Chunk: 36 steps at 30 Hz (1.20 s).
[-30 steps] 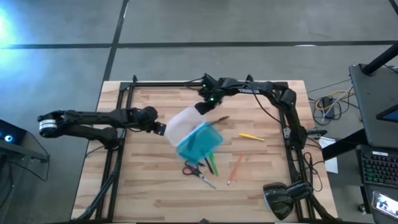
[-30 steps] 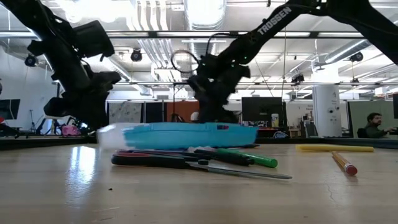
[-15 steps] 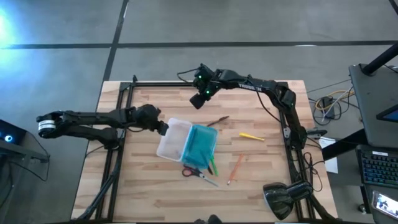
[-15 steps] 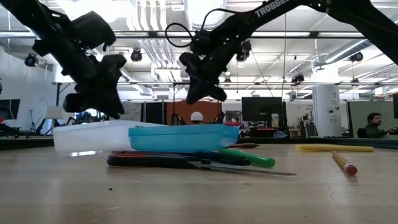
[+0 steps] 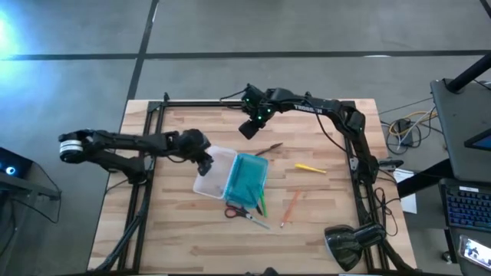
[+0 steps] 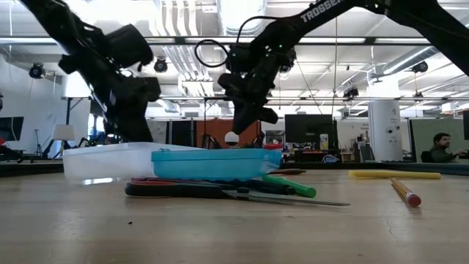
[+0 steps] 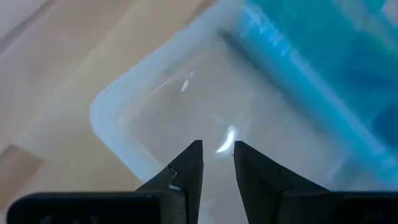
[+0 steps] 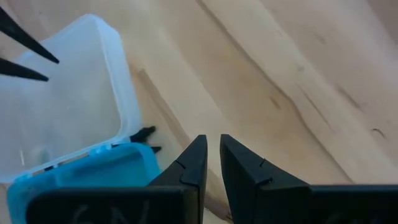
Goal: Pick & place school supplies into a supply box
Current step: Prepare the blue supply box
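The supply box lies open at mid-table, its translucent tray beside its turquoise lid. My left gripper points down over the tray's far left corner, open by a narrow gap with nothing in it. My right gripper hangs shut above bare wood beyond the box. Red-handled scissors and a green marker lie at the lid's near edge. The orange pencil and yellow stick lie to the right, a dark pen beyond the lid. My left gripper comes at the tray's inside from above, slanting down. Whether its fingertips touch the tray's floor, I cannot tell. The tray lies flat on the table.
A black rail frame runs round the table's edges. A dark lamp head sits at the near right corner. Bare wood lies near and left of the box and at the far right.
The box, tilted and partly off the table a second ago, has dropped flat and lies open. My left gripper has rolled and gone toward the table's right, over the tray. My right gripper has risen away from the box.
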Each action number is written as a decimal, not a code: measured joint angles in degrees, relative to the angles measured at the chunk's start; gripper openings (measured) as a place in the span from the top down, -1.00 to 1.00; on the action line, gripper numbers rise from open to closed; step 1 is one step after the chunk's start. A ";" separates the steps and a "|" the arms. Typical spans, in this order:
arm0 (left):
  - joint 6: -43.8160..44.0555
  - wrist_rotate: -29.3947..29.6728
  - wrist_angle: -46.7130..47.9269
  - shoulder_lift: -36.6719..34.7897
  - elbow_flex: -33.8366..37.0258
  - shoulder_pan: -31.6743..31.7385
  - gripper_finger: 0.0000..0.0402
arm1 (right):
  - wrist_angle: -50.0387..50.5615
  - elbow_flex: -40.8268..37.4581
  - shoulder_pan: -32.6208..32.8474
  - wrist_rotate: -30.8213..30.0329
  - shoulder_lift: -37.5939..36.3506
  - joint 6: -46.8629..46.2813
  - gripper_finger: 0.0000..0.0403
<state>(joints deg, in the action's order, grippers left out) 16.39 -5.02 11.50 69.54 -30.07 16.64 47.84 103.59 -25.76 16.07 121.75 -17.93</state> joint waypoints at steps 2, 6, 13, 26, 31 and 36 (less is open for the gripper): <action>-4.53 0.29 1.62 2.97 -1.64 0.00 0.62 | 0.00 0.00 -0.02 -0.24 -0.19 0.00 0.81; -7.98 5.95 9.90 8.54 -6.89 0.28 0.62 | 0.39 -0.01 0.04 -1.54 -0.28 0.16 0.81; -1.09 8.20 19.66 11.86 -11.15 1.67 0.62 | 1.73 -0.27 -0.02 -5.32 -0.28 0.12 0.81; 24.57 4.36 27.49 2.02 -6.99 -3.37 0.62 | 1.64 -0.74 -0.02 -6.18 -0.28 0.20 0.81; 29.14 4.74 29.08 -2.28 -6.09 -7.96 0.62 | 3.35 -1.01 -0.03 -2.04 -0.28 3.59 0.81; 31.58 12.56 29.25 -7.80 -6.51 -10.66 0.62 | 9.75 -1.35 0.00 -1.22 -0.41 6.38 0.81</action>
<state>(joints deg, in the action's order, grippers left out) 47.97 7.54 40.75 61.74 -36.58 5.98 57.58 102.24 -25.76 14.85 121.34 -11.56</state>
